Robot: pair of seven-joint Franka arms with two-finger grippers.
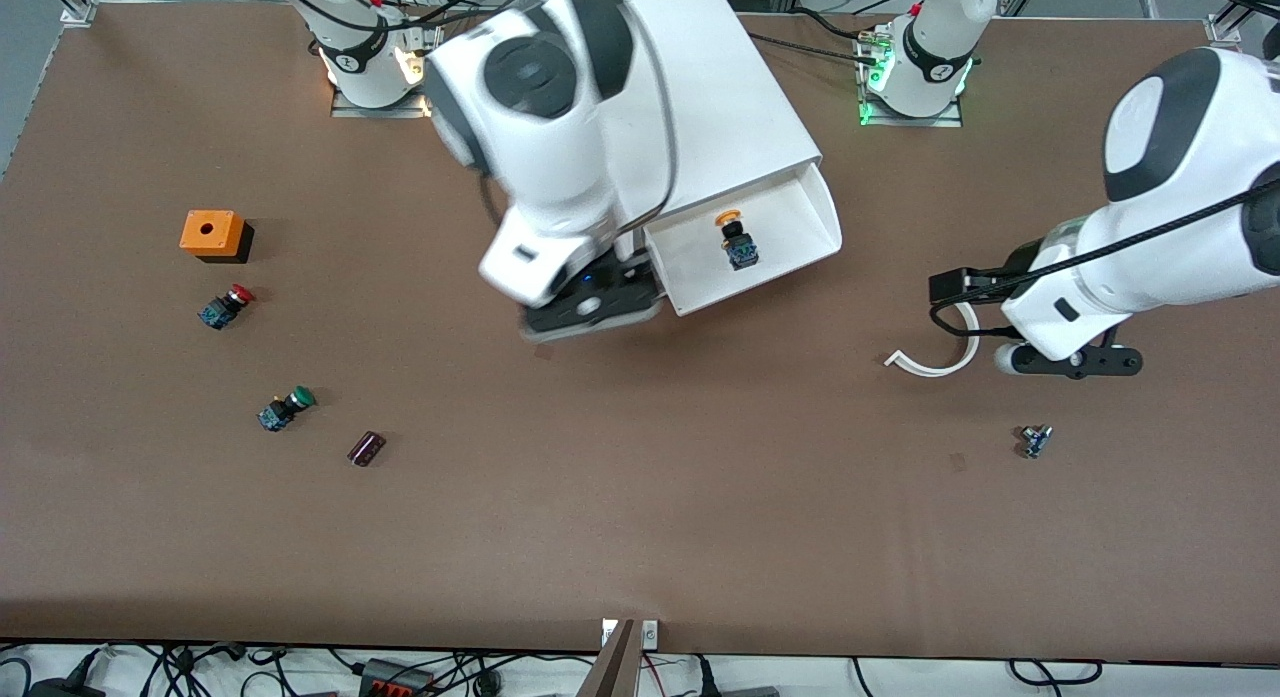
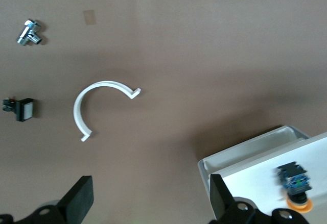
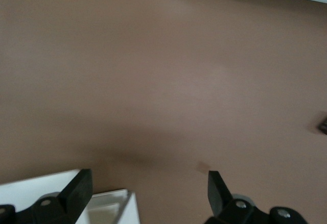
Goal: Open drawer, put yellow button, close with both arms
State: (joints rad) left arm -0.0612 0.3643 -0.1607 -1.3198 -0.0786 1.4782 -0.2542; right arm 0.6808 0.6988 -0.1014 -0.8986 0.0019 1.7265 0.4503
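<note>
The white cabinet (image 1: 720, 97) stands between the arm bases. Its top drawer (image 1: 790, 207) is pulled open toward the front camera. The yellow button (image 1: 735, 239) lies in it, cap toward the cabinet. My right gripper (image 1: 595, 312) is open and empty, high over the table beside the drawer's front corner at the right arm's end. The right wrist view shows that corner (image 3: 110, 203) between the right gripper's (image 3: 148, 191) fingers. My left gripper (image 1: 1070, 360) is open and empty over the table toward the left arm's end. The left wrist view shows the left gripper (image 2: 152, 198), the drawer (image 2: 250, 155) and the button (image 2: 295, 183).
A white curved piece (image 1: 935, 362) lies beside the left gripper and a metal fitting (image 1: 1035, 440) nearer the front camera. An orange box (image 1: 213, 234), a red-capped switch (image 1: 226, 306), a green-capped switch (image 1: 285, 408) and a dark cylinder (image 1: 366, 448) lie toward the right arm's end.
</note>
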